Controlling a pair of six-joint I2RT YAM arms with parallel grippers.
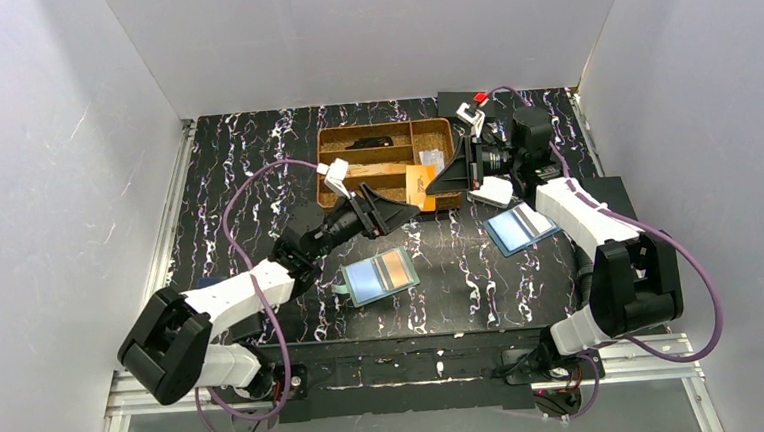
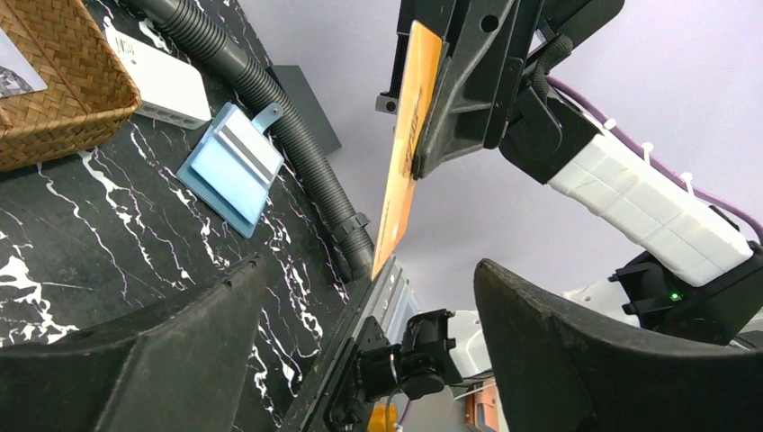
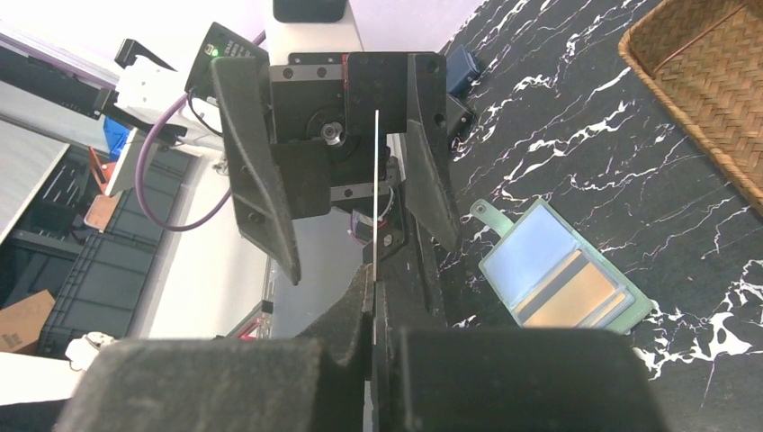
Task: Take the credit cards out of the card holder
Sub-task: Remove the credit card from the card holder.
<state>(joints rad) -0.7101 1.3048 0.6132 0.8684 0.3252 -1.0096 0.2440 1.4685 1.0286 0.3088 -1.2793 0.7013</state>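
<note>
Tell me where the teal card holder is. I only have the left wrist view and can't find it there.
Observer: The card holder lies flat on the table, on the near side of the basket.
Operator: Anything in it?
Observer: The right wrist view shows what looks like a gold-brown card with a dark stripe behind one clear panel. The other panel looks empty.
Operator: How does the orange card sit relative to my fingers?
Observer: From the right wrist, the orange card is edge-on. It lines up with the gap of the open left gripper, touches neither finger, and is pinched by the right gripper.
</note>
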